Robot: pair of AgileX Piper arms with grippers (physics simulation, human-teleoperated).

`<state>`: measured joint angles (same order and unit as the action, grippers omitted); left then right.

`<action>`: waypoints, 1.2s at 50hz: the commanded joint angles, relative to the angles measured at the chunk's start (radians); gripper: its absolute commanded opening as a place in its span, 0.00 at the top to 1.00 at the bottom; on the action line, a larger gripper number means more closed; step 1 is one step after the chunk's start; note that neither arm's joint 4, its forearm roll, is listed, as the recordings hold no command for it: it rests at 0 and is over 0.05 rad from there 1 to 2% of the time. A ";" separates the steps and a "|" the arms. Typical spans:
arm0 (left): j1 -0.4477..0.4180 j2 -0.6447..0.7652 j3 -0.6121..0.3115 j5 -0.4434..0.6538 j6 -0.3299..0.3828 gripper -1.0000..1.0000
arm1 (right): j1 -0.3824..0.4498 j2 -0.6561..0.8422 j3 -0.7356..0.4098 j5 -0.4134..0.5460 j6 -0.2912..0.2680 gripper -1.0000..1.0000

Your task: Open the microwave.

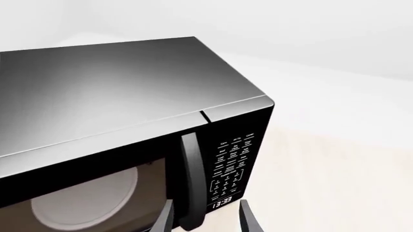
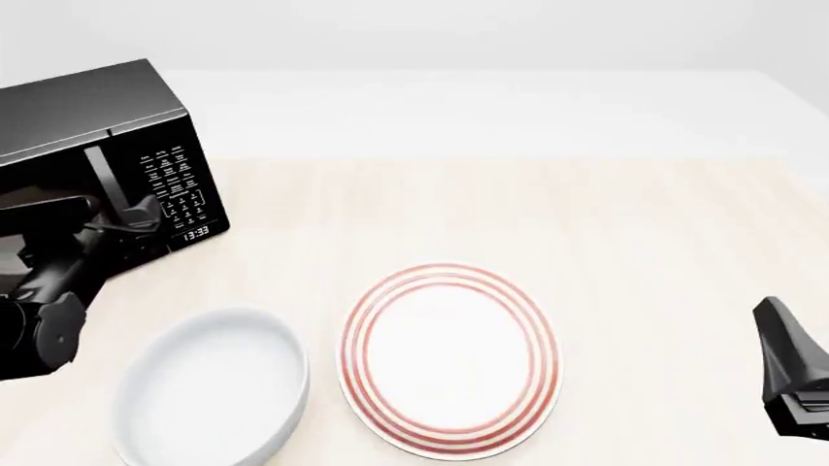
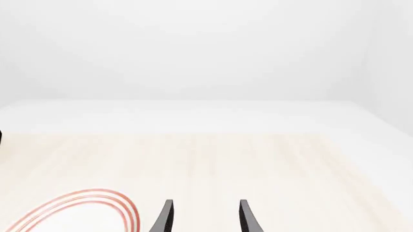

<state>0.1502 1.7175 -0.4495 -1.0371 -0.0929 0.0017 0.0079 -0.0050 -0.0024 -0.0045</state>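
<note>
The microwave (image 1: pixel 129 121) clock reads 13:33 (keypad illegible).

Three views of one table
Front camera looks down over all; left wrist close on the microwave (image 1: pixel 129 125) (also in front view); right wrist faces forward.

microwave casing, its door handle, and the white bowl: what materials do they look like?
Microwave casing: looks like dark brushed or satin metal, given the soft sheen gradient across the top.
Door handle: dark grey with a dull highlight, either plastic or coated metal.
White bowl: plain white with smooth shading, likely glazed ceramic, though plastic is possible.
</note>
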 commanded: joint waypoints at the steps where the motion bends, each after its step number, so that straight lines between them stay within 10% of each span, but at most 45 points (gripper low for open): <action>1: -0.001 0.040 -0.034 0.011 -0.003 0.00 | 0.000 0.000 0.000 0.000 0.000 0.00; 48: 0.006 0.105 -0.067 0.009 -0.013 0.00 | 0.000 0.000 0.000 0.000 0.000 0.00; 49: 0.004 0.105 -0.069 0.011 -0.013 1.00 | 0.000 0.000 0.000 0.000 0.000 0.00; 60: 0.004 0.103 -0.069 0.012 -0.006 1.00 | 0.000 0.000 0.000 0.000 0.000 0.00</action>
<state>0.1652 1.8143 -0.5141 -1.0269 -0.1008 0.0016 0.0079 -0.0050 -0.0024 -0.0044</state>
